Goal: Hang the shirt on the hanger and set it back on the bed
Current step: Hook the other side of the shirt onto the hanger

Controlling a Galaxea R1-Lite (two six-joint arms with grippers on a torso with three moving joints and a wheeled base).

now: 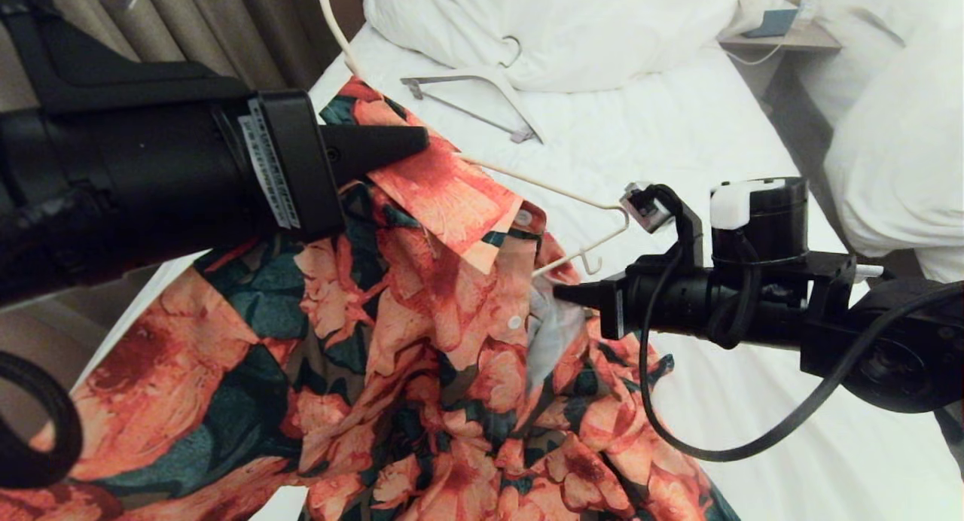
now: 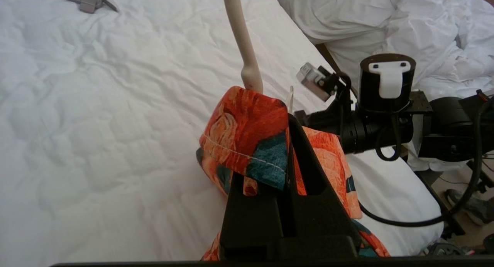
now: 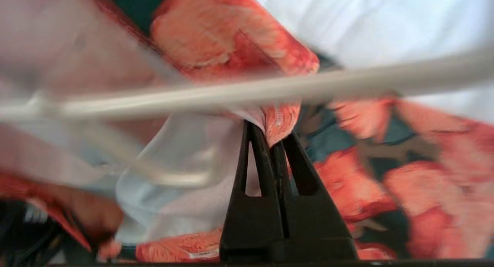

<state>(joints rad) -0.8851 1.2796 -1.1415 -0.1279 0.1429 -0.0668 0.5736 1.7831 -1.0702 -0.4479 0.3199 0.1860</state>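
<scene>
A white bed fills most of the scene, its sheet smooth and lightly quilted. A big white pillow lies at its far end. To the right is a second bed heaped with a rumpled white duvet, and a small bedside shelf sits between the two. Brownish curtains hang behind on the left.

The shirt, orange-pink flowers on dark green, is bunched and lifted above the near left part of the bed, covering much of the sheet there. Its collar is folded outward and a pale inner label area shows near the neck.

The left gripper reaches in from the left, large and black, blocking much of that side. Its fingers are pressed together on a fold of shirt fabric near the collar.

The right gripper comes in level from the right, with a black cable looping below it. Its fingers are clamped tight on a pinch of shirt cloth at the neck opening.

The hanger, thin and cream, passes through the shirt, one arm end poking out just above the right gripper.

A thicker white hanger with a grey bar lies on the bed near the pillow, well apart from the shirt.
</scene>
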